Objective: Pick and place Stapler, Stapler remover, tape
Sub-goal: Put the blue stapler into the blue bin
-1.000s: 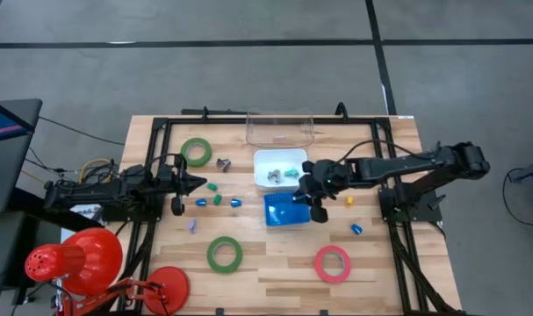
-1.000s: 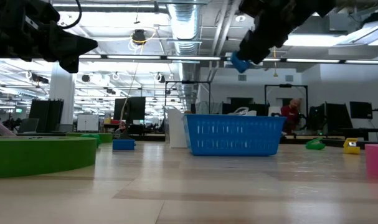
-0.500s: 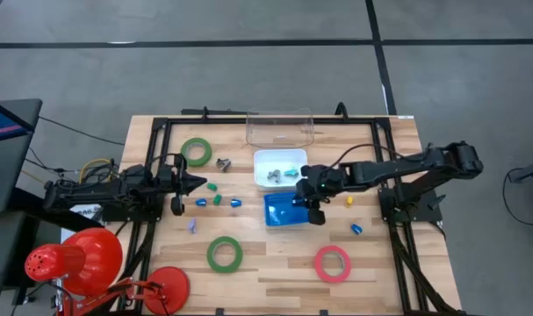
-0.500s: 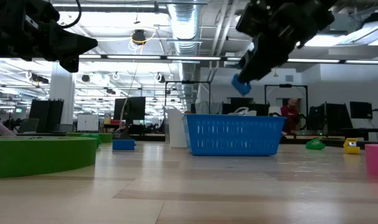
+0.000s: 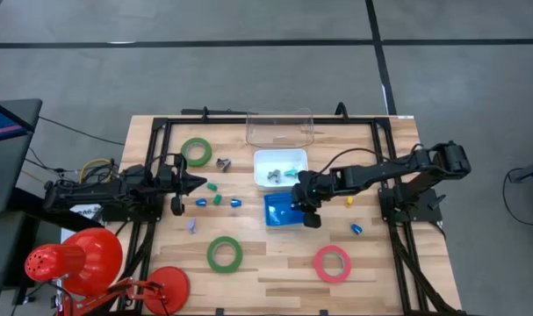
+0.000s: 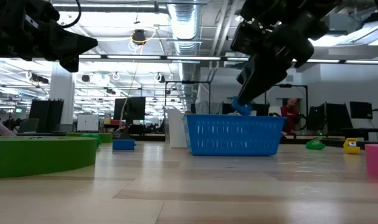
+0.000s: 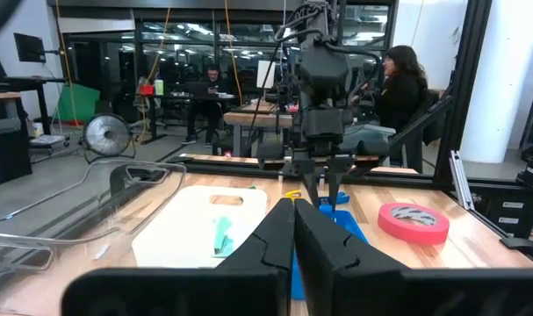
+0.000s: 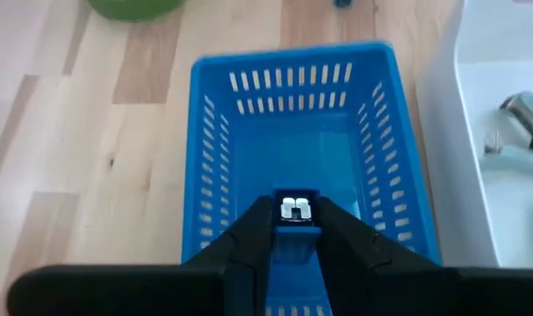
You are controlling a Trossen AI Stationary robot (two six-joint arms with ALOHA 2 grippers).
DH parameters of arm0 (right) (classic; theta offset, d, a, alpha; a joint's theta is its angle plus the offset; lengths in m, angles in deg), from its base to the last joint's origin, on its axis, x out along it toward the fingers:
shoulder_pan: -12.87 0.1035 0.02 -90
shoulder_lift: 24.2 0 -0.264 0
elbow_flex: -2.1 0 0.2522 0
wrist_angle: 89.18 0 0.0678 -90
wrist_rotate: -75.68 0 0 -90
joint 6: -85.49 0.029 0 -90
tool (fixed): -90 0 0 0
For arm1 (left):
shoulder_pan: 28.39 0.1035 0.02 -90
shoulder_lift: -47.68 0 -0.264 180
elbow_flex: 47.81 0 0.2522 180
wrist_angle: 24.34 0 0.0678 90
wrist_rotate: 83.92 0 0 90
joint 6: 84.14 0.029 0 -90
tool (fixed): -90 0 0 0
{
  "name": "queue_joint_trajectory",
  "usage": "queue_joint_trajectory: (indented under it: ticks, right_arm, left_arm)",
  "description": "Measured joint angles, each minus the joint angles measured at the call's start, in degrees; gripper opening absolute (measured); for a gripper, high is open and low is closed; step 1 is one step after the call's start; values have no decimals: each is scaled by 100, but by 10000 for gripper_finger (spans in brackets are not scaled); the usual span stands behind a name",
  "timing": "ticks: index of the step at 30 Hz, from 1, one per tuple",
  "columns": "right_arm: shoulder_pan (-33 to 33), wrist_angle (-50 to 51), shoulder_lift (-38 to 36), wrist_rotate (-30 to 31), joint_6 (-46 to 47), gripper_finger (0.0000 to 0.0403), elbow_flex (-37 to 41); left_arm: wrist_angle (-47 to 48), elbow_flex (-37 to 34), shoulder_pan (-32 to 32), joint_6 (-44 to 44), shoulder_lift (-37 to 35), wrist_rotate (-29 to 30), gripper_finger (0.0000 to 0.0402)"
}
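Stapler held: small blue stapler (image 8: 294,219) with a silver metal end, pinched between the right gripper's fingers, at the rim of the blue basket (image 8: 213,158)
Right gripper: right gripper (image 5: 306,204) clamped on the small blue stapler, hanging over the blue basket; in the low view the blue piece sits at the basket's rim
Blue basket: slotted plastic walls, near the table's middle, just beside the white tray (image 5: 268,160)
White tray: holds metal and teal pieces; too small to name
Left gripper: left gripper (image 5: 198,183) waits over the left part of the table, fingers pressed together, holding nothing
Tape: green ring (image 5: 196,151) near the far left corner; second green ring (image 5: 224,254) toward the near edge; pink-red ring (image 5: 333,263) near edge, right of it; all flat on the table
Small pieces: blue, green, yellow and lilac bits scattered on the wood (image 5: 398,140)
Clear bin: clear bin (image 5: 279,128) at the far edge
Writing: none readable
Room: people seated beyond the table in the left wrist view
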Motion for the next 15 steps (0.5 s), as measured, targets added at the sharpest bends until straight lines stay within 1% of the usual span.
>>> queue_joint_trajectory:
  ticks: [15]
  right_arm:
    - [0,-88,-5,-2,58,71,-1]
  left_arm:
    - [-29,0,0,-1,0,0,3]
